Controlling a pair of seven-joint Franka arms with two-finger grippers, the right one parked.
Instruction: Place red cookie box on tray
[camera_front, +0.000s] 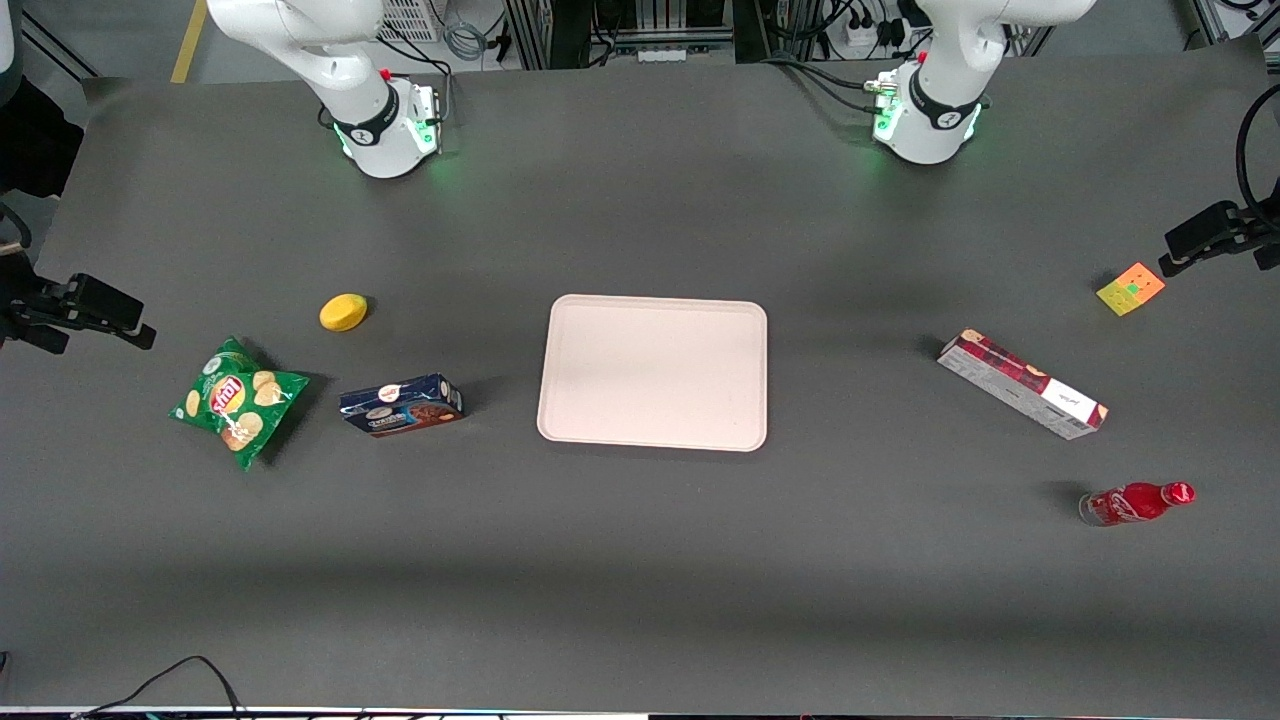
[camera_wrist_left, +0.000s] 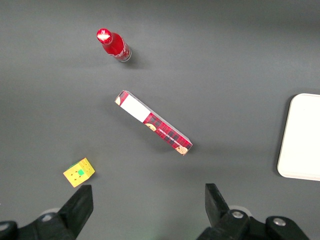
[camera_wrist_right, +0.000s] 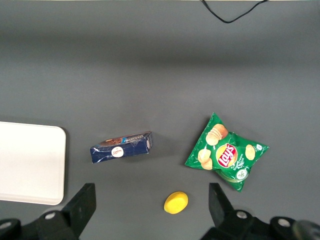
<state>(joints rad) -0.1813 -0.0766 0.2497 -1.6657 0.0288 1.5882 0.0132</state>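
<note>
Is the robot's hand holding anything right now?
No. The gripper is open and empty, hanging above the table. The red cookie box lies on the table, untouched, apart from the tray.

The left arm's gripper (camera_wrist_left: 148, 210) hangs high above the table (camera_wrist_left: 225, 60), pointing straight down at it. Its two fingers (camera_wrist_left: 80, 206) are spread wide apart with nothing between them. Above the table's edge farthest from the front camera, the left arm's base (camera_front: 925, 118) glows green.
</note>
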